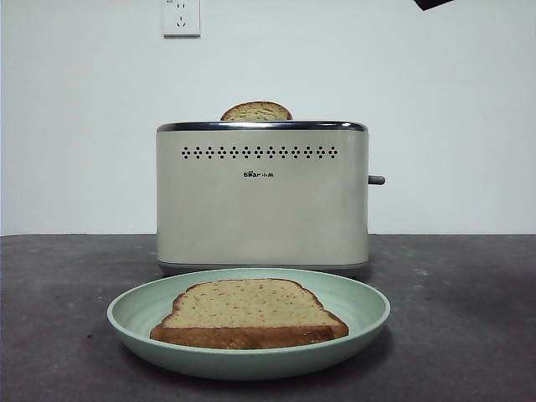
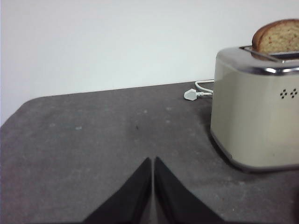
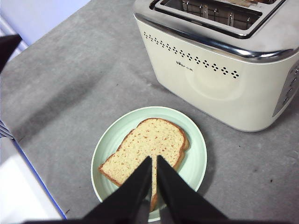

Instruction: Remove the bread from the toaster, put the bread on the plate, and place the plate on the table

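Note:
The cream toaster (image 1: 262,197) stands on the table (image 1: 59,318). One slice of bread (image 1: 256,111) sticks up from its slot. A second bread slice (image 1: 249,314) lies flat on the pale-green plate (image 1: 364,306), which rests on the table in front of the toaster. My right gripper (image 3: 154,161) is shut and empty, high above the plate (image 3: 105,149) and its bread (image 3: 149,142). My left gripper (image 2: 153,161) is shut and empty, well above the bare table beside the toaster (image 2: 254,121). That view also shows the slice in the slot (image 2: 276,37).
A white plug with its cord (image 2: 191,94) lies on the table behind the toaster. A wall socket (image 1: 181,17) is on the white wall. A black arm tip (image 1: 431,3) shows at the top right. The table edge (image 3: 37,182) runs near the plate.

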`<state>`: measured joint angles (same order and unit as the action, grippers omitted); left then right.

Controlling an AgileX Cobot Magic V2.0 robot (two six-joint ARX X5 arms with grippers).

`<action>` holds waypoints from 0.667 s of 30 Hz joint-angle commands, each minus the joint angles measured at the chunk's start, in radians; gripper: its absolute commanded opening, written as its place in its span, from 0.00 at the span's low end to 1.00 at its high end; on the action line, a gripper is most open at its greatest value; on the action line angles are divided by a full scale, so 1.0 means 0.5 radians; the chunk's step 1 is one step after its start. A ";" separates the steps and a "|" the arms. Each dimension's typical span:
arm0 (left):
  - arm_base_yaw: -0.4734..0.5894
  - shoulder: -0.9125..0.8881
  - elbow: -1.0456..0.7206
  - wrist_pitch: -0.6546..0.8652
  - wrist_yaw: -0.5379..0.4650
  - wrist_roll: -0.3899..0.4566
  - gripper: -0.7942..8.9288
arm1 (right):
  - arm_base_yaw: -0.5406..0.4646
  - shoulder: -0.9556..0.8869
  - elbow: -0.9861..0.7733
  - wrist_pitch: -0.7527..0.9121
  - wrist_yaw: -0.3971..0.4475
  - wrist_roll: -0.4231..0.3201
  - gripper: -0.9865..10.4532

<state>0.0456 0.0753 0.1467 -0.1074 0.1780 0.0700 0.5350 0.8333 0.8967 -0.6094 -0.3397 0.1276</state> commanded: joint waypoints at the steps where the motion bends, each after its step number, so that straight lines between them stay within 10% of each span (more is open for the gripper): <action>1: 0.004 -0.059 -0.078 0.033 -0.013 -0.035 0.09 | 0.010 0.012 0.020 0.022 0.001 -0.019 0.09; 20: 0.005 -0.144 -0.280 -0.128 -0.011 -0.066 0.09 | 0.010 0.012 0.020 0.022 0.001 -0.019 0.09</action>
<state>0.0456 0.0048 0.0311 -0.1696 0.1749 0.0410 0.5350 0.8333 0.8967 -0.6090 -0.3397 0.1276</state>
